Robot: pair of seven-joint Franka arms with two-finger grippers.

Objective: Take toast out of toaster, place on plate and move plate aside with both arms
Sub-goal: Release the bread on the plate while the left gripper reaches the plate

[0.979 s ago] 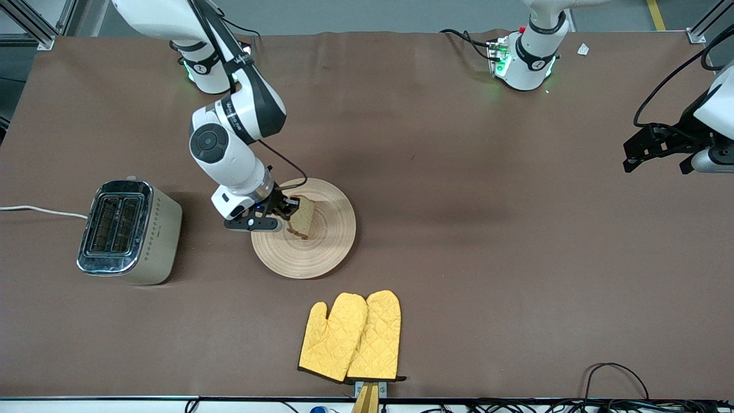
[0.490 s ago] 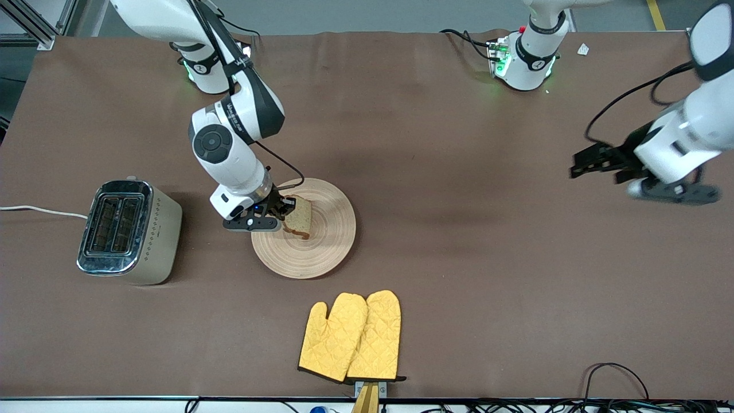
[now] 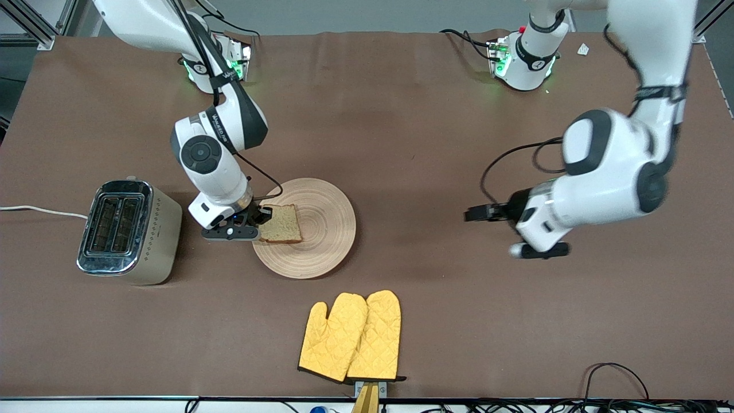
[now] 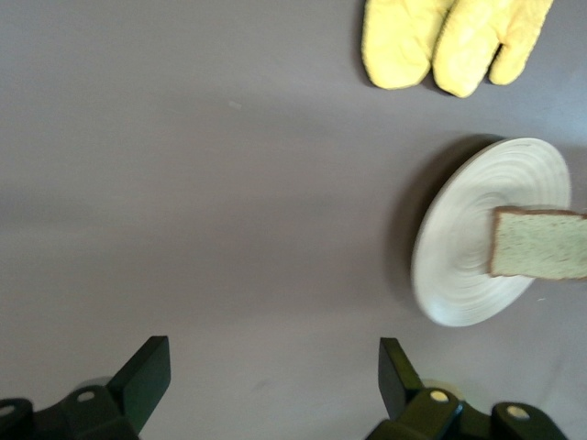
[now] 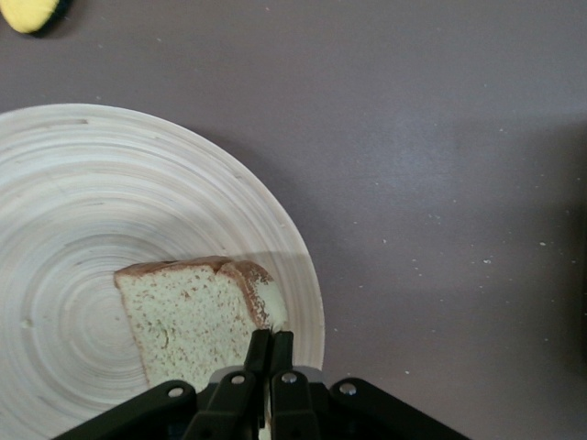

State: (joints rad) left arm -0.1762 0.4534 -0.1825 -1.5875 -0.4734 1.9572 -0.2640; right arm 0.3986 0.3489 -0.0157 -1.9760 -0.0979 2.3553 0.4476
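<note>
On the brown cloth-covered table [image 3: 413,115], toward the right arm's end, the plate [image 3: 324,241] sits flat with the toast [image 3: 280,224] held by the right gripper over the part of it nearest the toaster [image 3: 127,232]. The right gripper [image 3: 259,216] is above the plate's rim, at the toast's edge. The right wrist view shows its fingers [image 5: 260,362] pressed together with almost no gap, their tips at the toast's [image 5: 188,323] crust corner, which they pinch. The toast hangs tilted over the plate [image 5: 83,183] there, one corner close to the rim.

The left gripper [image 3: 487,213] hangs over bare table, well apart from the plate, toward the left arm's end. Its fingers [image 4: 147,371] stand wide apart with nothing between them. The left wrist view takes in the plate [image 4: 459,266], the toast [image 4: 539,243] and the mitts [image 4: 454,41] farther off.

A pair of yellow quilted mitts [image 3: 351,337] lies side by side, nearer the front camera than the plate, close to the table's edge. The toaster is silver and cream with two slots, and a white cord [image 3: 40,210] runs from it off the table. The cloth is plain and matte with faint creases and a few light specks. Both arm bases [image 3: 524,57] show green lights. Grey floor and metal framing [image 3: 34,26] show past the table, and black cables [image 3: 613,373] trail along the edge nearest the camera.
</note>
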